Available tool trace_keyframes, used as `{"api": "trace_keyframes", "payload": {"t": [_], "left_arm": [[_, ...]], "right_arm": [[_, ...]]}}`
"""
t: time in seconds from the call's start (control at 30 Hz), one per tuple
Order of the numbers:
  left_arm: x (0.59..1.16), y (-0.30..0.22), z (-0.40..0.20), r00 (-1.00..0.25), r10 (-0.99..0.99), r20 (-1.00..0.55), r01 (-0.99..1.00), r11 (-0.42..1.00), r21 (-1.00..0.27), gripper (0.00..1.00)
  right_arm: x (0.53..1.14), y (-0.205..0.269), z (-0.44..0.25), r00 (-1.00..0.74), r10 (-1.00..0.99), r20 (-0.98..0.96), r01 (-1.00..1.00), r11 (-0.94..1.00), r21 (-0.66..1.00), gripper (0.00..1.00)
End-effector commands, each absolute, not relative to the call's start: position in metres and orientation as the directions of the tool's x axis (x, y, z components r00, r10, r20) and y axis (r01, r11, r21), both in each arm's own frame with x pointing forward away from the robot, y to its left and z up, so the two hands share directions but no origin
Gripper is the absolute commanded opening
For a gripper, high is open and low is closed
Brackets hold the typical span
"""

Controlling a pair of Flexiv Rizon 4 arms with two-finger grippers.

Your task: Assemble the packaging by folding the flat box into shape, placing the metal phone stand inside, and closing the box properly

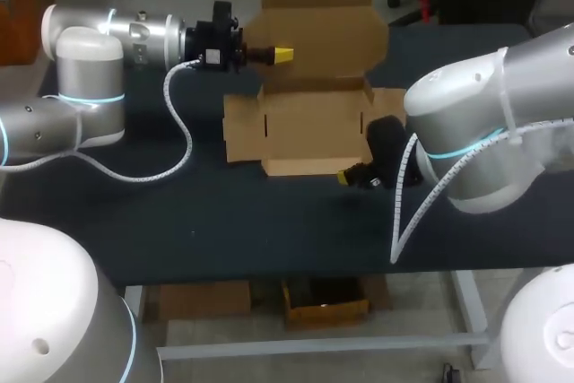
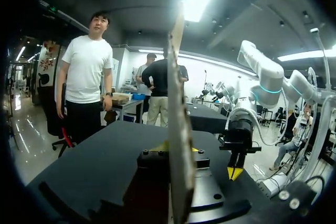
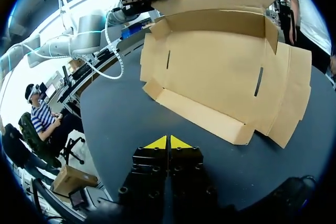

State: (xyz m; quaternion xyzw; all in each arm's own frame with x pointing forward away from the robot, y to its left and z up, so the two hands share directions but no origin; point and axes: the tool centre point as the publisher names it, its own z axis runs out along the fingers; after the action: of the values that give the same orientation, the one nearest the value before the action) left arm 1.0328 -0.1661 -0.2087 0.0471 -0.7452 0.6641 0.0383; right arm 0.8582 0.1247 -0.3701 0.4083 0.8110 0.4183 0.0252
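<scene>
Yellow-tipped, the left pincer (image 1: pixel 282 55) reaches in from the left at the far side of the dark table top (image 1: pixel 179 221) and is clamped on the tall lid panel (image 1: pixel 327 29) of the flat brown cardboard box (image 1: pixel 309 132); in its own wrist view the panel shows edge-on between the two fingers, standing roughly upright. The box lies in the middle of the table, its long axis running left to right, its inside facing up and the lid's rounded edge pointing upward at the far side. A low near wall (image 3: pixel 202 116) is folded up, while the left side flap (image 1: pixel 240 127) and the right side flap (image 1: pixel 387 103) lie flat. To the right, the right pincer (image 3: pixel 168 143) hangs just beside the box's near right corner, fingers pressed together on nothing. I judge the step in hand to be the folding into shape, early in the task. The next move probably calls for raising and tucking the side flaps while the lid is held back. I cannot make out a metal phone stand in any view.
</scene>
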Motion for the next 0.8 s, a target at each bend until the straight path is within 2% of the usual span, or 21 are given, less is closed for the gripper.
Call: {"api": "trace_keyframes", "payload": {"t": [0.03,0.53,0.8], "left_arm": [[1.033,-0.162,-0.211,-0.992,-0.012,0.126,-0.127,0.114,-0.985,0.00],[1.033,-0.162,-0.211,-0.992,-0.012,0.126,-0.127,0.114,-0.985,0.00],[1.033,-0.162,-0.211,-0.992,-0.012,0.126,-0.127,0.114,-0.985,0.00]], "right_arm": [[0.858,0.134,-0.379,-0.653,0.699,0.291,0.636,0.299,0.711,0.00],[0.858,0.134,-0.379,-0.653,0.699,0.291,0.636,0.299,0.711,0.00],[0.871,0.156,-0.398,-0.667,0.700,0.255,0.578,0.271,0.770,0.00]]}}
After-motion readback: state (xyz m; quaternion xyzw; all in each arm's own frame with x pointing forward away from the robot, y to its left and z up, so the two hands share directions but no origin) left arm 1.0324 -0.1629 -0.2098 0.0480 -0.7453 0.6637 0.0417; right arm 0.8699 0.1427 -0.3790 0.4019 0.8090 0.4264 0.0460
